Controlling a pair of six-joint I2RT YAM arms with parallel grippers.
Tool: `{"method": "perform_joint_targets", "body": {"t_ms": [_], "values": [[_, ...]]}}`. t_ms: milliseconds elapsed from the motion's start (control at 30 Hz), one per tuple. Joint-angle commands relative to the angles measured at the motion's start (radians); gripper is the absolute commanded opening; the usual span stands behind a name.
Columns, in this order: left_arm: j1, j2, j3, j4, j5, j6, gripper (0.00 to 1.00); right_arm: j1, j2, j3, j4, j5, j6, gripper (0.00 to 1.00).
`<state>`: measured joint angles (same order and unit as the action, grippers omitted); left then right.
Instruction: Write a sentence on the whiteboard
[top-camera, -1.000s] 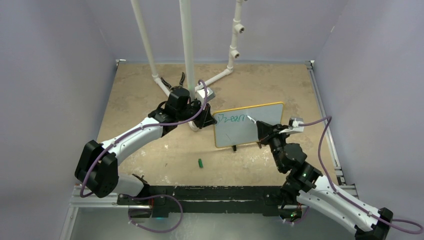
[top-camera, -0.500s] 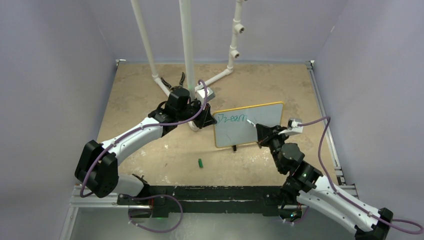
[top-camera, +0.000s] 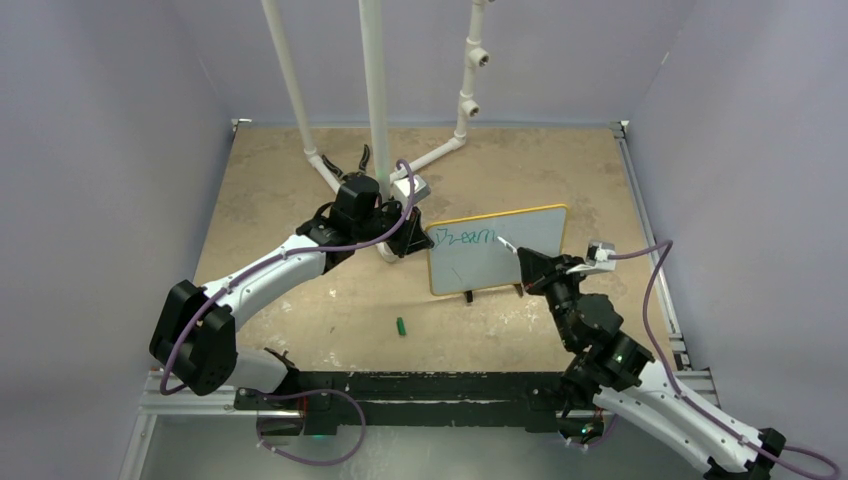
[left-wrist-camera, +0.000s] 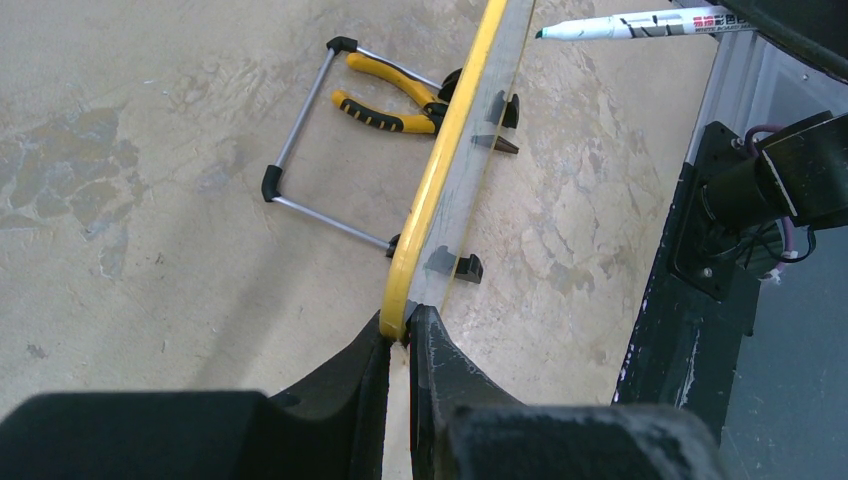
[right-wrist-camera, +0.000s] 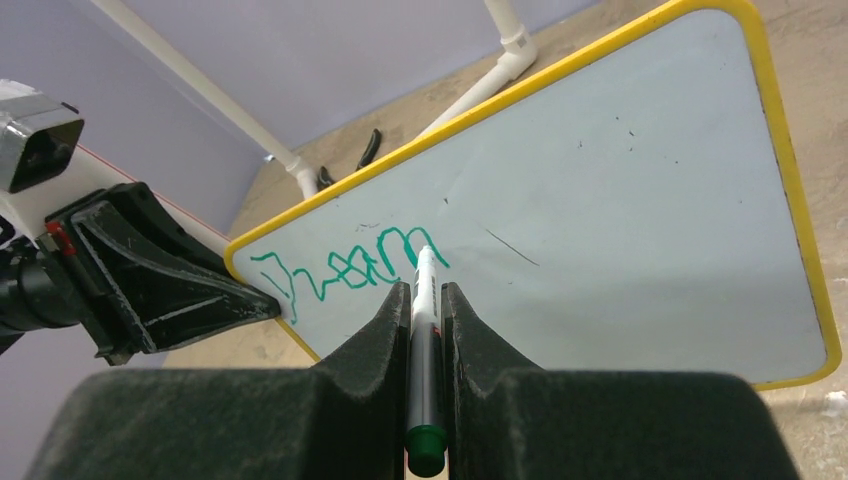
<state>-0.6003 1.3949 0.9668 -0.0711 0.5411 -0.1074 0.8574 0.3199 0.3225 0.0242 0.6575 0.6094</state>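
Near the front edge of the counter (top-camera: 300, 300), a small green cap (top-camera: 401, 326) lies by itself on the tan surface. Just beyond it and to the right, the right tool (right-wrist-camera: 425, 300) is clenched on a white marker (right-wrist-camera: 426, 268). Both fingers pinch the pen, with its green end toward the wrist and its tip pointing at the whiteboard (right-wrist-camera: 620, 200). That board stands tilted on small black feet about mid-counter, with a yellow rim all round. Green writing (right-wrist-camera: 350, 268) sits in its upper left part, reading roughly "Dream". The pen tip is at the last letter, though I cannot tell whether it touches. On the board's left side, the left tool (left-wrist-camera: 400, 328) is clamped on the yellow rim at a corner. Behind the board lie yellow-handled pliers (left-wrist-camera: 395, 95), and farther back white pipes (top-camera: 375, 90) rise from the counter.
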Motion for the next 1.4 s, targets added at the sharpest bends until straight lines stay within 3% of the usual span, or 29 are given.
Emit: {"method": "perform_joint_targets", "body": {"t_ms": [0, 667, 1367], "values": [[0.015, -0.010, -0.006, 0.019, -0.036, 0.037, 0.00, -0.001, -0.025, -0.008, 0.030, 0.036, -0.026, 0.00], [0.015, -0.007, -0.008, 0.021, -0.030, 0.037, 0.00, -0.001, 0.011, 0.002, 0.115, 0.105, -0.078, 0.00], [0.015, -0.007, -0.008, 0.020, -0.030, 0.036, 0.00, -0.001, 0.083, 0.002, 0.125, 0.050, -0.083, 0.00]]}}
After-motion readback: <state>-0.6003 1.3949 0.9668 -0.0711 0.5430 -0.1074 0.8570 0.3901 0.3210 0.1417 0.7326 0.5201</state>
